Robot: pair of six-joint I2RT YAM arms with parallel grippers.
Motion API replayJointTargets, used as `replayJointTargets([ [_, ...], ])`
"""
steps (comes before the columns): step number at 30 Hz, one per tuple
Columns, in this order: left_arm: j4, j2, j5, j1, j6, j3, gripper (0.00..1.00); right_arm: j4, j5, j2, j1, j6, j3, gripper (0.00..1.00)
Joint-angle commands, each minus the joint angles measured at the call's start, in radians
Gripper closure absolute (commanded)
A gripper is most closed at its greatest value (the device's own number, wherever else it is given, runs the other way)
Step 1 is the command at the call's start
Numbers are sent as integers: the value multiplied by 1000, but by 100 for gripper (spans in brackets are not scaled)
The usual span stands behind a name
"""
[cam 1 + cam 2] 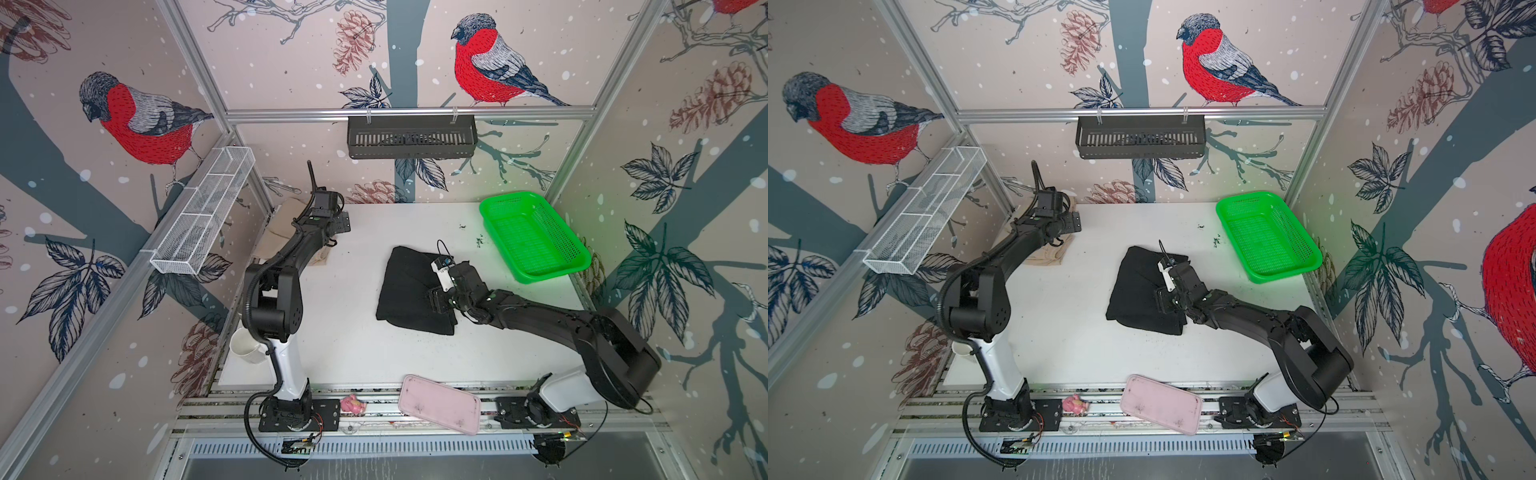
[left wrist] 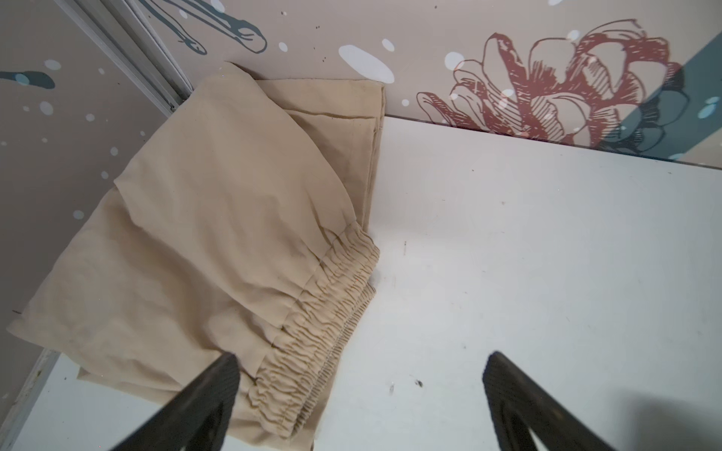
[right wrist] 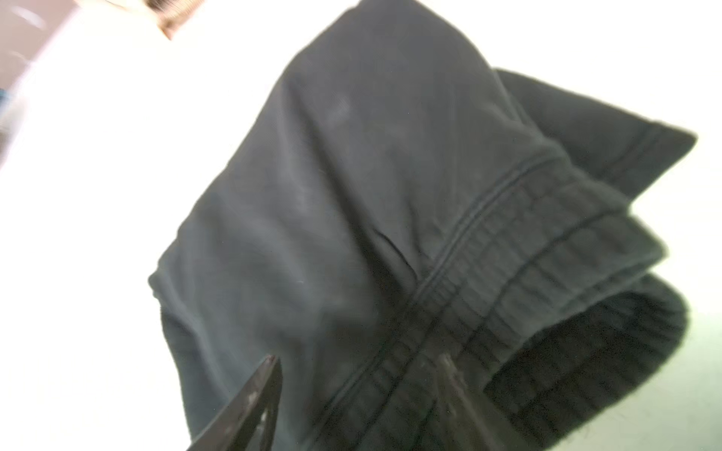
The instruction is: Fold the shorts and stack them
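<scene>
While the right gripper (image 3: 359, 390) is hanging over the black shorts (image 1: 409, 286), which are lying folded near the middle of the counter (image 1: 353, 332) in both top views, its jaws are standing partly apart across the elastic waistband (image 3: 508, 273), and the blurred wrist view is not letting me tell whether they are pinching it or only straddling it. Over in the far left corner the beige shorts (image 2: 215, 234) are sitting folded with 1 edge riding up the wall, and the left gripper (image 2: 359, 386) is hovering at the edge of their gathered waist with its jaws spread wide, holding nothing. These 2 pairs are looking light, soft and floppy, so I am expecting any lifted edge to sag and the layers to slide apart. Best bet, I am thinking, is biting the thick ribbed waistband, where the layers are bunching and giving the pads something firm, rather than the thin leg panels. Carrying the black pair across to the beige pair is looking risky for the fold unless all layers are being taken at once.
</scene>
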Motion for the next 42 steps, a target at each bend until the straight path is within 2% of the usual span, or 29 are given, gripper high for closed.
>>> replayJointTargets([
  [1,5,81,-3,41,31,73,2,16,-7,-37,-23,21,-16,30],
  [5,-55,214,94,120,12,199,2,24,-22,-73,-38,14,-35,26],
  [10,-144,325,145,142,11,315,2,35,-56,-77,-54,34,-42,22],
  [15,-169,387,228,147,7,337,2,44,-75,-75,-78,48,-48,21],
  [20,-200,386,330,147,-41,275,2,51,-102,-88,-119,49,-63,20],
  [24,-124,313,483,140,-100,114,2,60,-117,-86,-156,49,-72,20],
  [28,1,189,579,113,-200,-102,2,38,-164,-55,-219,56,-65,19],
  [32,66,44,597,55,-258,-299,2,24,-207,-56,-271,69,-75,18],
  [37,225,-147,647,8,-405,-554,2,44,-301,-84,-320,90,-108,14],
  [42,305,-270,651,-65,-506,-688,2,100,-390,-68,-346,118,-142,7],
])
